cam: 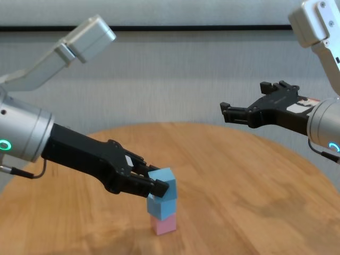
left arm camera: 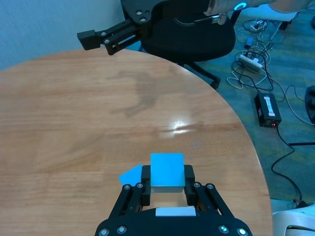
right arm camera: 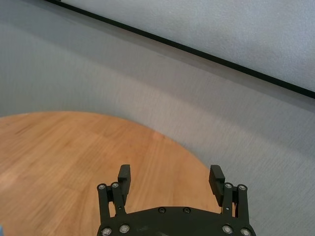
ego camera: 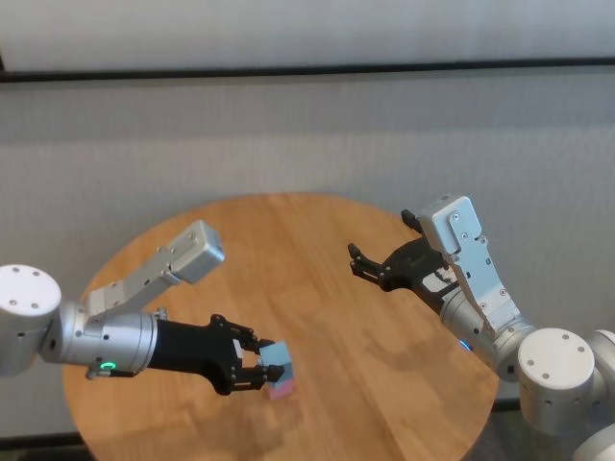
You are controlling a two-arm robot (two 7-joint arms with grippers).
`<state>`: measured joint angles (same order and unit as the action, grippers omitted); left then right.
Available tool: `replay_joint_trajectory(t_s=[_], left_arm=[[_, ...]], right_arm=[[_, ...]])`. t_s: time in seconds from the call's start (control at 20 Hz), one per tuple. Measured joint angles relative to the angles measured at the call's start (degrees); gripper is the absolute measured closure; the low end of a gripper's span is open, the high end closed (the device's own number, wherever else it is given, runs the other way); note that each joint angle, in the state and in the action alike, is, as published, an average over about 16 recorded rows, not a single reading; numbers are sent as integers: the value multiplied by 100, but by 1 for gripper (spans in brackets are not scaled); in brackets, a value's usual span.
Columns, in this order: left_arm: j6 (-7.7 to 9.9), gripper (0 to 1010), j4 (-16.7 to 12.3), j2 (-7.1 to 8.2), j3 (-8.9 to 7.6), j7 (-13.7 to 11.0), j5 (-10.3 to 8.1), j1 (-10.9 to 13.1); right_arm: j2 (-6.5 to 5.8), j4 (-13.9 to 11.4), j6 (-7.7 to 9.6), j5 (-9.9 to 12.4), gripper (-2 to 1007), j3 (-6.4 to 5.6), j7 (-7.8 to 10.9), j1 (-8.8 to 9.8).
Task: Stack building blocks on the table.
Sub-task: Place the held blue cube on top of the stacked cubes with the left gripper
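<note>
1. The top light blue block (cam: 162, 179) sits at the head of a three-cube stack, turned a little out of line with the cube beneath it.
2. Below it is the second light blue block (cam: 157, 204), and at the bottom the pink block (cam: 163, 224) rests on the bench (cam: 244, 180).
3. In the head view the stack stands at about 6 o'clock on the round wooden top, near the middle and slightly left of centre.
4. The left gripper (cam: 158, 187) reaches in from 9 o'clock, its black fingers (cam: 139, 180) clamped on the sides of the top light blue block.
5. In the left wrist view that cube shows as a blue square between the two finger pads, with a corner of the lower blue cube peeking out beside it.
6. The right gripper (ego camera: 357, 259) hangs in the air well apart from the stack, above the 2 o'clock part of the bench.
7. Its fingers (right arm camera: 124, 173) stand wide apart with nothing between them, as the right wrist view shows.
8. Behind the bench runs a grey wall (ego camera: 288, 134) with a dark horizontal strip (ego camera: 307, 69) across it.
9. The left wrist view also takes in a black office chair (left arm camera: 187, 34) and cables (left arm camera: 256, 54) on the floor past the far edge.
</note>
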<state>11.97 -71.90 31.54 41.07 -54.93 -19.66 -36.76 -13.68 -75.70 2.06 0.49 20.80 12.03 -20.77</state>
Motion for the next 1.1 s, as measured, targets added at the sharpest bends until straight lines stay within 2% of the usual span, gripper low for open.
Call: replay_joint_trajectory(t_s=[0.5,1.1], left_arm=[[-16,618,369,-152,171,138,19,-231],[-96,618,581,-216,344,173,-38,-358]], right_arm=[[0,0,0,0,0,0,0,0],[0,0,0,0,0,0,0,0]])
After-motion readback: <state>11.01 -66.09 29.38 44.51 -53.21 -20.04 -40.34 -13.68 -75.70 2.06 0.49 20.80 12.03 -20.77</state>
